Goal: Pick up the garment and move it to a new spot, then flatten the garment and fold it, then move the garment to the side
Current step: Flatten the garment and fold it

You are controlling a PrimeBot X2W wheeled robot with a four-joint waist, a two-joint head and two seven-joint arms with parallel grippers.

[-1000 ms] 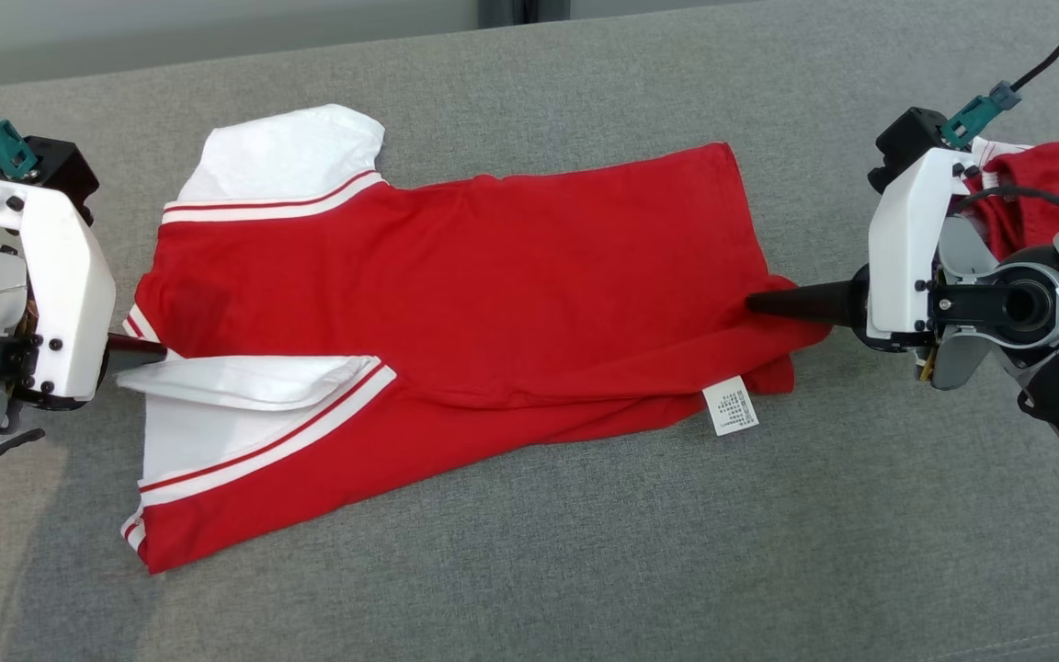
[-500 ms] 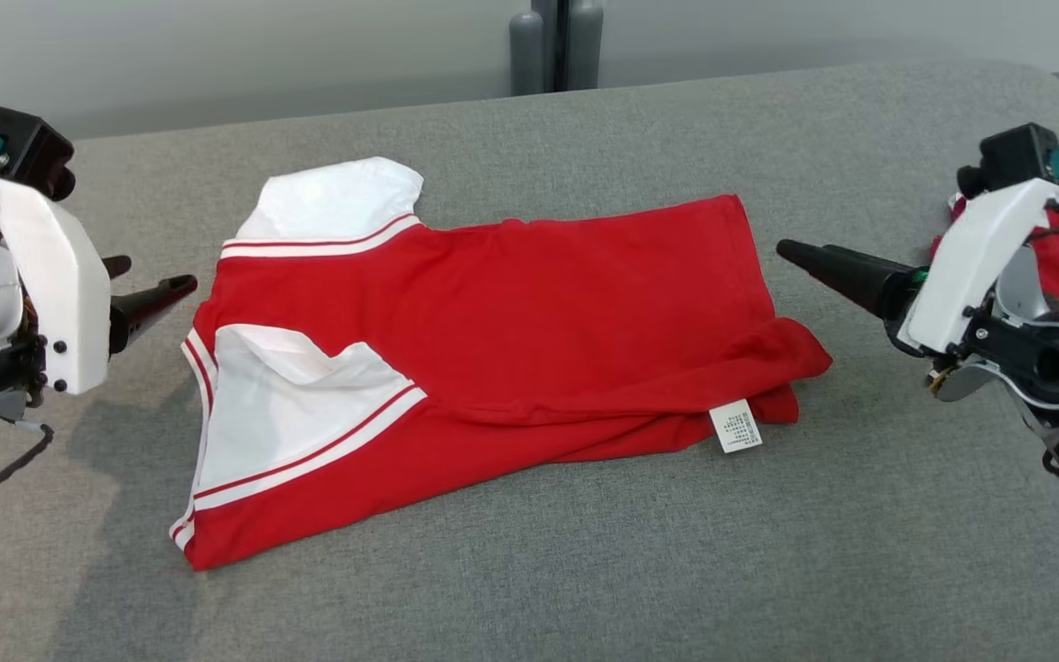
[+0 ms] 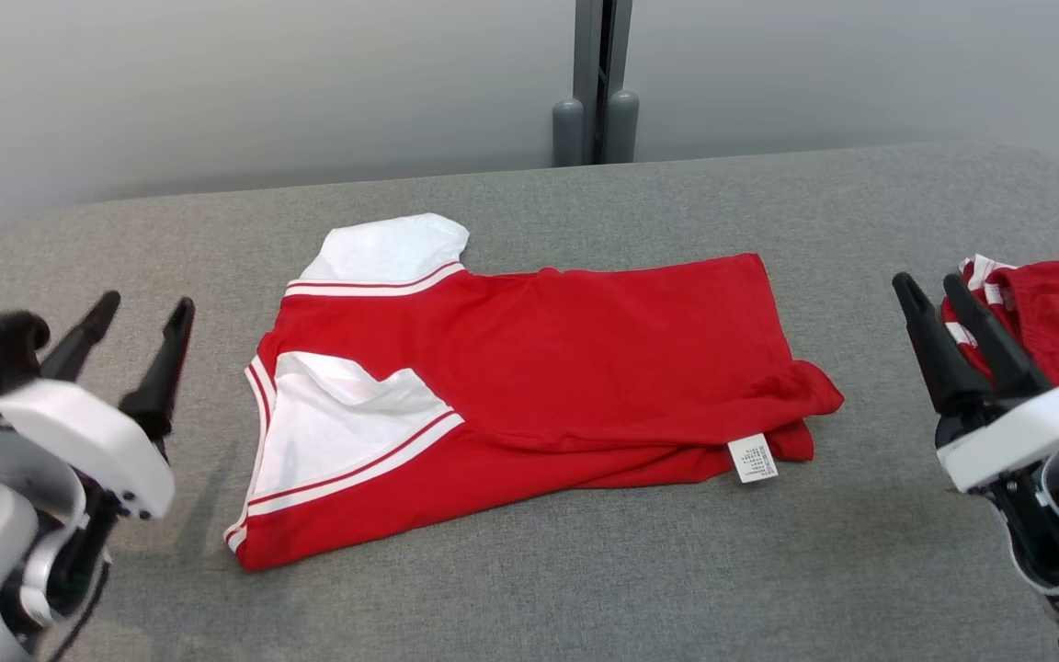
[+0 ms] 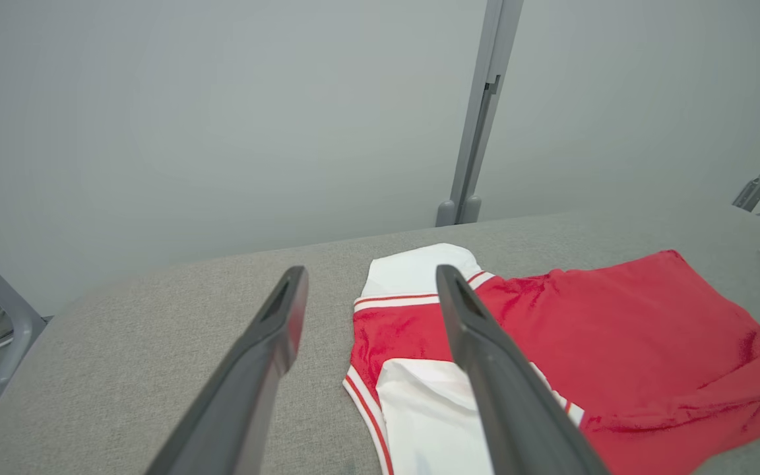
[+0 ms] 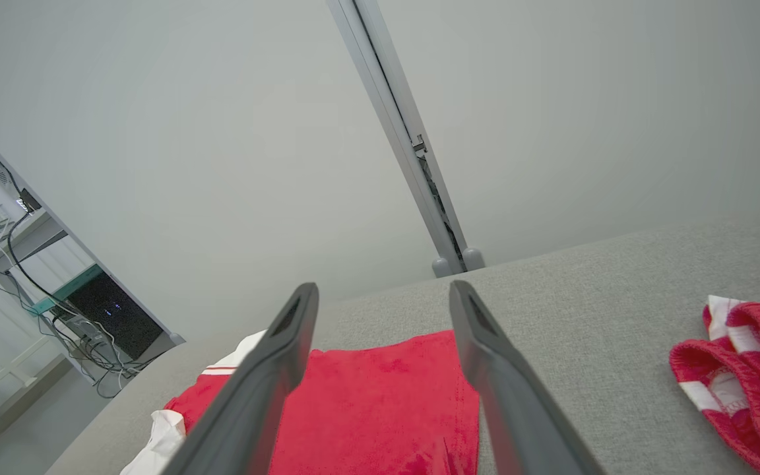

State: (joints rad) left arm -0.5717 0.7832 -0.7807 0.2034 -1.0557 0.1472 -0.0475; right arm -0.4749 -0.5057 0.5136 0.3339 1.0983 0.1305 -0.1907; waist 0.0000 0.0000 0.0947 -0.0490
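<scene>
The garment (image 3: 529,386) is a red shirt with white, red-striped sleeves, lying folded lengthwise on the grey table (image 3: 585,570), its white care label at the lower right. It also shows in the left wrist view (image 4: 617,349) and the right wrist view (image 5: 380,402). My left gripper (image 3: 145,308) stands open to the left of the shirt, lifted clear of it, fingers spread (image 4: 368,287). My right gripper (image 3: 927,283) stands open to the right of the shirt, also apart from it, with nothing between its fingers (image 5: 383,300).
A second crumpled red and white garment (image 3: 1044,313) lies at the table's right edge, just behind my right gripper (image 5: 743,369). A grey partition wall with a vertical post (image 3: 596,83) runs along the table's far side.
Both grippers let go of the shirt's ends, opened and drew back and up. The camera rose, so the whole scene sits lower and smaller. The shirt lies still.
</scene>
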